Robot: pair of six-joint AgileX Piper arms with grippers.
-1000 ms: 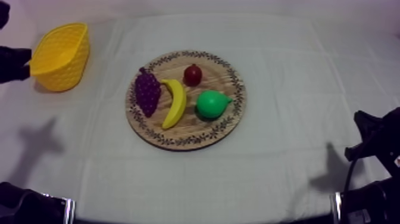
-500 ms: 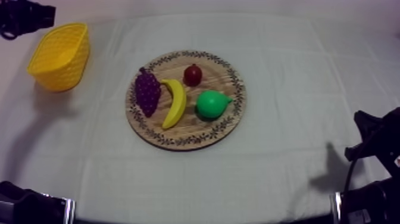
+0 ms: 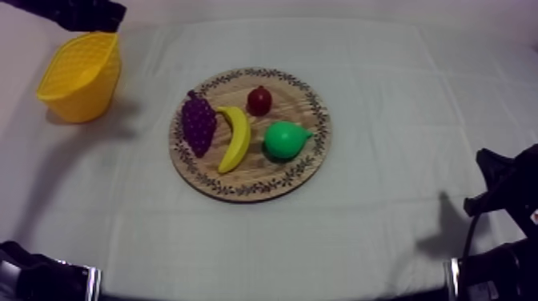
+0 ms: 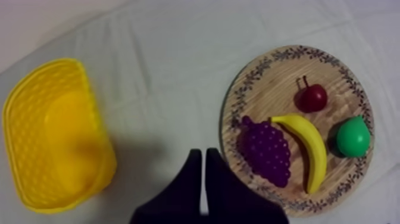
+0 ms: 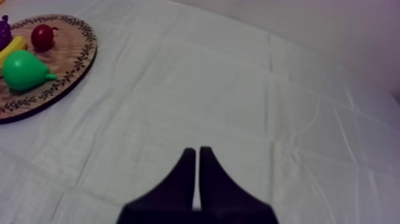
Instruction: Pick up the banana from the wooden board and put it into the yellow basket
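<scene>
A yellow banana [image 3: 234, 138] lies on the round wooden board [image 3: 268, 174], between purple grapes [image 3: 198, 122] and a green pear [image 3: 286, 139]. Behind them sits a small red fruit [image 3: 258, 101]. The yellow basket [image 3: 78, 76] stands at the far left of the table. My left arm [image 3: 74, 14] reaches in above the basket's far side. Its gripper [image 4: 202, 156] is shut on nothing, hanging over the cloth between the basket [image 4: 53, 137] and the board [image 4: 268, 89], with the banana [image 4: 311, 152] off to one side. My right gripper [image 5: 197, 154] is shut and empty over bare cloth, far from the board [image 5: 65, 56].
The pear [image 5: 24, 70] and red fruit [image 5: 43, 37] sit on the board's side nearest my right arm [image 3: 503, 192], which rests low at the right edge. Grey-white cloth with a few creases covers the table all around the board.
My left arm has moved from the table's left edge beside the basket and swung rightward along the far side above it. The right arm and the fruit have stayed put.
</scene>
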